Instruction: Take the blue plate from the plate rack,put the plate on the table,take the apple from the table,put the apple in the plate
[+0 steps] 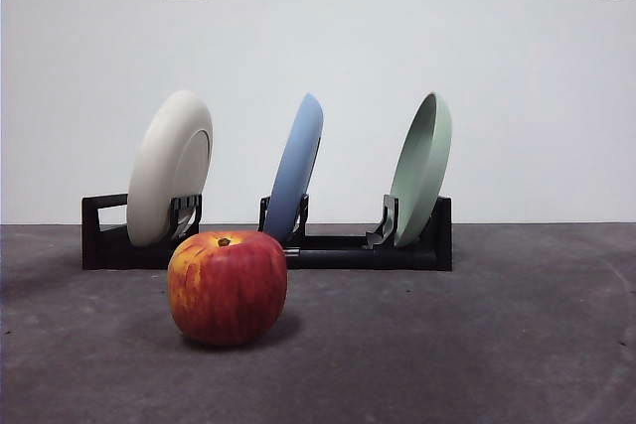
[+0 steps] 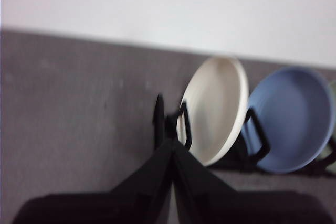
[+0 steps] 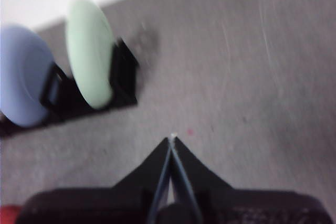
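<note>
The blue plate (image 1: 296,167) stands on edge in the middle slot of the black plate rack (image 1: 348,250), and it also shows in the left wrist view (image 2: 294,116) and the right wrist view (image 3: 22,74). The red apple (image 1: 228,287) sits on the dark grey table (image 1: 477,345) in front of the rack. My left gripper (image 2: 171,145) is shut and empty, hovering above the table near the rack's end with the cream-white plate. My right gripper (image 3: 171,141) is shut and empty, over bare table beyond the green plate. Neither arm shows in the front view.
A cream-white plate (image 1: 169,166) stands in the rack's left slot and a pale green plate (image 1: 421,168) in its right slot. A white wall (image 1: 397,47) with two sockets rises behind the table. A red sliver (image 3: 8,213) lies at the right wrist picture's corner.
</note>
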